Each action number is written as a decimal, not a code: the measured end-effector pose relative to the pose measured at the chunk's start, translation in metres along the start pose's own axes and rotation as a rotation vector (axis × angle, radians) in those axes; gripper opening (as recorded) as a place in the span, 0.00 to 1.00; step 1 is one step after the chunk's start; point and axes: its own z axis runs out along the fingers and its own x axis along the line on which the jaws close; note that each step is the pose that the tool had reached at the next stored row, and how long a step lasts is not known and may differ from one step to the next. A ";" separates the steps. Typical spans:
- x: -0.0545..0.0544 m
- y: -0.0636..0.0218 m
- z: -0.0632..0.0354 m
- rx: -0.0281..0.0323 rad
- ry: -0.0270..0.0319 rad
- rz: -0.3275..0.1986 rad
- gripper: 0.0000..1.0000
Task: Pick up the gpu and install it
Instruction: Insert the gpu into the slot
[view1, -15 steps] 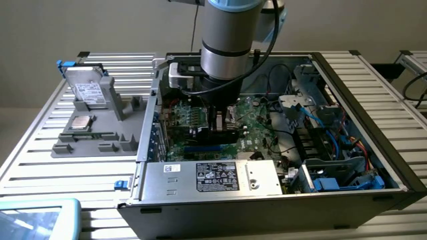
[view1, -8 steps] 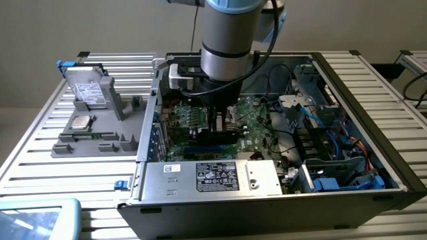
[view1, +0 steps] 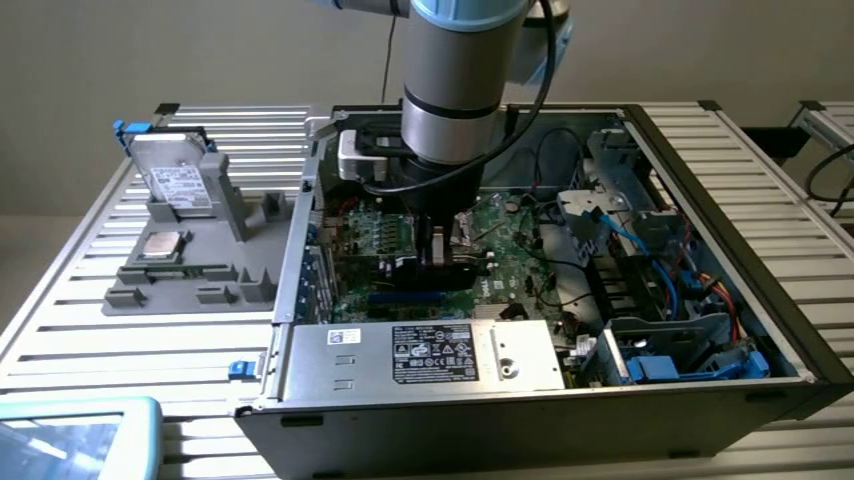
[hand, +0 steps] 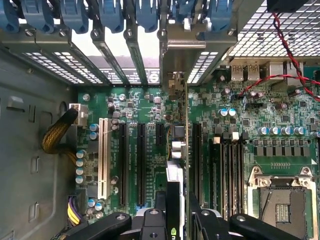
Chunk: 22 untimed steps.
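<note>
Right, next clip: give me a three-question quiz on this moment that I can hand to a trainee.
1. True or false: the gripper is open and holds nothing.
2. Where is the silver hard drive? A) on the gray fixture outside the computer case, at the exterior view's left; B) inside the case; C) in the gripper.
3. Fill in: the gpu stands edge-on over the green ____.
Key: 1 false, it is shut on the gpu. 2 A. 3 motherboard.
</note>
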 end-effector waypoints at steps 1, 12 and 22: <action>0.000 0.0000 0.0001 -0.0002 0.0002 0.000 0.27; -0.002 0.0005 0.0008 -0.0001 0.0048 0.000 0.27; -0.005 0.0006 0.0014 -0.0012 0.0179 0.001 0.27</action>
